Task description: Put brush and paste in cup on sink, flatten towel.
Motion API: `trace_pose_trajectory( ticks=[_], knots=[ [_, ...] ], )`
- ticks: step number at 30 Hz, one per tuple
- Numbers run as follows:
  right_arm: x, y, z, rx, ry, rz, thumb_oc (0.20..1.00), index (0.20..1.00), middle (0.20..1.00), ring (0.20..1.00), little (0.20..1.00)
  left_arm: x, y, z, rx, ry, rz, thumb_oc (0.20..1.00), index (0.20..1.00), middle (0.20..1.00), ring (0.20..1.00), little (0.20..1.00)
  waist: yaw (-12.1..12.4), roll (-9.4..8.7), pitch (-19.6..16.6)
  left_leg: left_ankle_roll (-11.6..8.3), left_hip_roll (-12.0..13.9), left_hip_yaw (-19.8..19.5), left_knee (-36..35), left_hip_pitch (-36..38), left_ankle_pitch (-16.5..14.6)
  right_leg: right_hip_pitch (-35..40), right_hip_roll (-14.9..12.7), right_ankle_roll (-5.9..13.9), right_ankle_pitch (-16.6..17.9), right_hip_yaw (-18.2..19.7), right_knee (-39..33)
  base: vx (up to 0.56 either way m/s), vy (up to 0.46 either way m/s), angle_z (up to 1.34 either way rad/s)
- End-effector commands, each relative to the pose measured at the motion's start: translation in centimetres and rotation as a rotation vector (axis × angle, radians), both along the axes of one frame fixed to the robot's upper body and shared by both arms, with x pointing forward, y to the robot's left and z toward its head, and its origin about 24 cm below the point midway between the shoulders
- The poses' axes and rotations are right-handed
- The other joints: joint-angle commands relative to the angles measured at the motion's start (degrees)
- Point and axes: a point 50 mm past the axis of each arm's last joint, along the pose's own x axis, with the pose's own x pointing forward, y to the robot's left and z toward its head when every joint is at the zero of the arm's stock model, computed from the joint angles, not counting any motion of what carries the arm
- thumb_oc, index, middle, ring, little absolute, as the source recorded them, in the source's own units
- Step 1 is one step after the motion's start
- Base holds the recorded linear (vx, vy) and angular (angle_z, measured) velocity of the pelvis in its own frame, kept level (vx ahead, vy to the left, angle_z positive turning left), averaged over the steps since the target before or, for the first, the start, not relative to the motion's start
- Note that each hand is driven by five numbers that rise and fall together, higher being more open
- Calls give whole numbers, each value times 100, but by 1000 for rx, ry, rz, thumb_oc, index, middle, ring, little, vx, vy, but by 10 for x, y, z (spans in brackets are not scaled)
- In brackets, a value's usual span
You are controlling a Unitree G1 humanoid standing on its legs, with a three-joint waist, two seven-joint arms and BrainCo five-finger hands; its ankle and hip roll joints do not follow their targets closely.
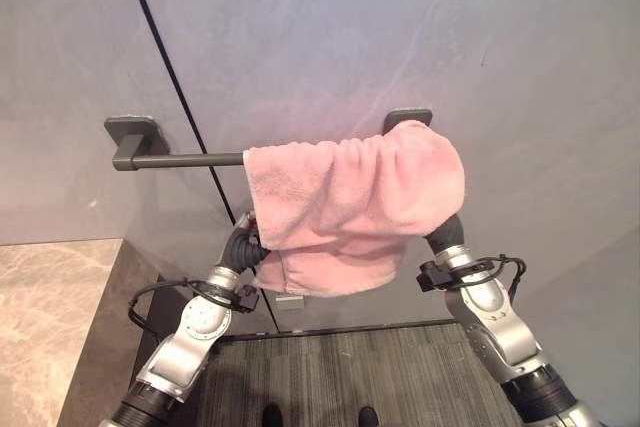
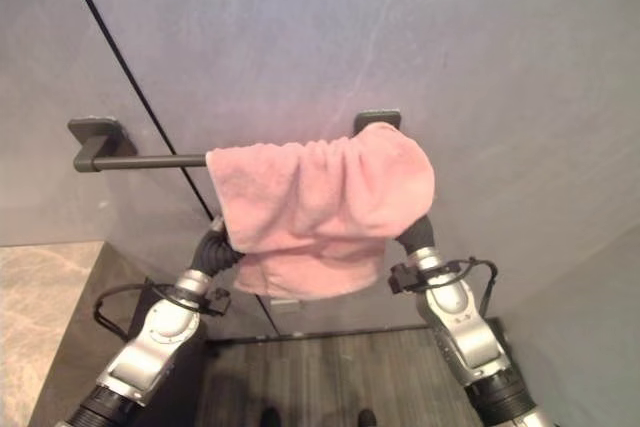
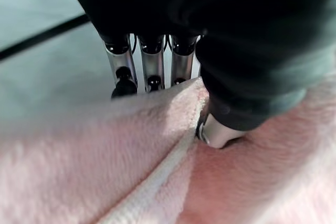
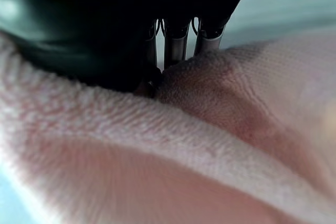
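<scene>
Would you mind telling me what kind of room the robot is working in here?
Most likely a bathroom: a pink terry towel hangs bunched on a dark wall-mounted towel bar, and a beige marble-look countertop sits beside the grey stone-look wall.

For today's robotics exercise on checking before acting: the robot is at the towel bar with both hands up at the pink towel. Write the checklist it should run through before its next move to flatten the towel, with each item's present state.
1. Pink towel hangs over the bar: ok.
2. Towel spread flat along the bar: not ok, it is bunched toward the right bracket, leaving the bar's left part bare.
3. Left hand at the towel: ok, its fingers are closed on the towel's edge.
4. Right hand at the towel: ok, but its fingertips are buried in the cloth; grip cannot tell.
5. Towel's lower hem level: not ok, it hangs uneven.
</scene>
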Motion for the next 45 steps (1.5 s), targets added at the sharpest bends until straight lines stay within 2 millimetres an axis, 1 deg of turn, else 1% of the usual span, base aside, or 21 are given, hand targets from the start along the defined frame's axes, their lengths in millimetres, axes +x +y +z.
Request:
trace_pose_trajectory(
  ticks=[1, 2, 3, 5, 8, 10, 12, 14, 16, 17, 18, 19, 21, 22, 23, 25, 27, 29, 39, 42, 45],
  knots=[
    [-1, 7, 37, 96, -188, 75, 200, 200, 200, 200, 200, 1, 6, 21, -69, -112, -9, 200, 200, 200, 200, 200, 69, -340, -200, -160, 118, 110, 46, 206, -244, -318, -469, 350, 215, 254, -5, -36, 5, -4],
    [-2, 8, 43, 61, -221, 80, 200, 200, 200, 200, 200, -3, 6, 27, -84, -139, -17, 200, 200, 200, 200, 200, 80, -354, -192, -156, 116, 109, 46, 172, -189, -344, -476, 347, 263, 271, -5, 32, 9, -4],
    [-2, 8, 43, 61, -220, 80, 200, 200, 200, 200, 200, -3, 6, 27, -84, -138, -17, 200, 200, 200, 200, 200, 78, -348, -201, -159, 119, 110, 46, 200, -246, -317, -475, 354, 212, 266, -5, -2, 8, -4],
    [2, 6, 45, 37, -232, 36, 200, 200, 200, 200, 200, -8, 6, 36, -102, -181, -26, 200, 200, 200, 200, 200, 93, -353, -201, -153, 114, 116, 46, 201, -250, -316, -479, 357, 217, 261, -5, 15, 7, -2],
    [2, 10, 48, 47, -241, 65, 200, 200, 200, 200, 200, -9, 6, 38, -105, -190, -26, 200, 200, 200, 200, 200, 105, -354, -187, -148, 107, 112, 46, 207, -253, -311, -478, 355, 216, 261, -5, 0, 0, 0],
    [1, 20, 49, 67, -239, 115, 200, 200, 200, 200, 200, -11, 9, 38, -109, -196, -7, 200, 200, 200, 200, 200, 153, -369, -158, -139, 90, 89, 46, 151, -188, -361, -489, 347, 273, 270, -5, -23, 1, 0],
    [2, 27, 47, 86, -222, 148, 200, 200, 200, 200, 200, -14, 12, 36, -126, -186, 13, 200, 200, 200, 200, 200, 197, -366, -140, -142, 92, 73, 46, 164, -242, -332, -497, 352, 218, 252, -5, 0, 0, 0],
    [4, 37, 43, 99, -190, 185, 200, 200, 200, 200, 200, -16, 16, 29, -144, -160, 42, 200, 200, 200, 200, 200, 250, -374, -115, -138, 91, 55, 46, 148, -231, -334, -503, 352, 221, 238, -5, 0, 0, 0],
    [5, 40, 42, 100, -184, 193, 200, 200, 200, 200, 200, -16, 17, 28, -149, -154, 52, 200, 200, 200, 200, 200, 269, -374, -101, -136, 91, 53, 46, 141, -228, -336, -508, 352, 223, 232, -5, 0, 0, 0],
    [9, 52, 36, 117, -140, 226, 200, 200, 200, 200, 200, -18, 20, 22, -179, -129, 82, 200, 200, 200, 200, 200, 332, -384, -66, -130, 86, 30, 46, 122, -217, -343, -514, 351, 233, 223, -5, -9, 1, 6],
    [9, 52, 36, 117, -140, 226, 200, 200, 200, 200, 200, -18, 20, 22, -179, -129, 83, 200, 200, 200, 200, 200, 330, -384, -66, -130, 86, 29, 46, 122, -217, -342, -515, 351, 233, 222, -5, -19, 1, 6],
    [11, 59, 31, 129, -104, 244, 200, 200, 200, 200, 200, -18, 22, 16, -194, -106, 99, 200, 200, 200, 200, 200, 367, -392, -48, -129, 78, 20, 46, 108, -212, -351, -519, 350, 235, 212, -5, -21, 2, 7],
    [18, 73, 18, 97, -35, 247, 200, 200, 200, 200, 200, -15, 24, -1, -241, -33, 156, 200, 200, 200, 200, 200, 449, -404, 7, -119, 67, -14, 46, 62, -189, -383, -526, 347, 255, 190, -5, -33, 1, 7],
    [19, 74, 18, 97, -36, 247, 200, 200, 200, 200, 200, -15, 24, -1, -242, -34, 156, 200, 200, 200, 200, 200, 443, -404, 9, -119, 67, -16, 46, 58, -188, -385, -527, 347, 255, 189, -5, -40, 2, 6],
    [23, 82, 7, 78, 19, 240, 200, 200, 200, 200, 200, -12, 23, -13, -222, 13, 190, 200, 200, 200, 200, 200, 490, -406, 49, -117, 58, -43, 46, 11, -168, -417, -531, 339, 261, 174, -5, -36, 5, 3],
    [26, 90, 2, 54, 40, 234, 200, 200, 200, 200, 200, -9, 21, -20, -221, 41, 201, 200, 200, 200, 200, 200, 532, -410, 103, -114, 57, -71, 46, -50, -139, -458, -539, 342, 276, 142, -5, -24, 2, 1],
    [27, 94, 0, 46, 47, 225, 200, 200, 200, 200, 200, -6, 21, -22, -191, 45, 209, 200, 200, 200, 200, 200, 559, -413, 155, -111, 43, -95, 46, -124, -112, -512, -541, 344, 295, 123, -5, -37, 9, 4],
    [26, 95, 3, 46, 35, 235, 200, 200, 200, 200, 200, -5, 20, -22, -189, 45, 210, 200, 200, 200, 200, 200, 573, -421, 194, -108, 30, -114, 46, -194, -86, -565, -549, 348, 310, 113, -5, -33, 14, 5],
    [23, 92, 4, 61, 29, 218, 200, 200, 200, 200, 200, -1, 19, -20, -195, 22, 248, 200, 200, 200, 200, 200, 584, -475, 276, -85, -6, -82, 46, -411, -43, -816, -578, 394, 404, 132, -5, -12, 6, 4],
    [16, 88, 4, 64, 15, 220, 200, 200, 200, 200, 200, -2, 22, -14, -186, -19, 276, 200, 200, 200, 200, 200, 551, -507, 292, -77, -6, -46, 46, -409, -68, -865, -599, 421, 427, 170, -5, -4, 11, 0],
    [9, 84, 11, 94, -16, 228, 200, 200, 200, 200, 200, -4, 24, -5, -199, -68, 300, 200, 200, 200, 200, 200, 529, -539, 307, -76, -3, -17, 46, -430, -75, -904, -609, 443, 442, 181, -5, 0, 0, 0]
  ],
)
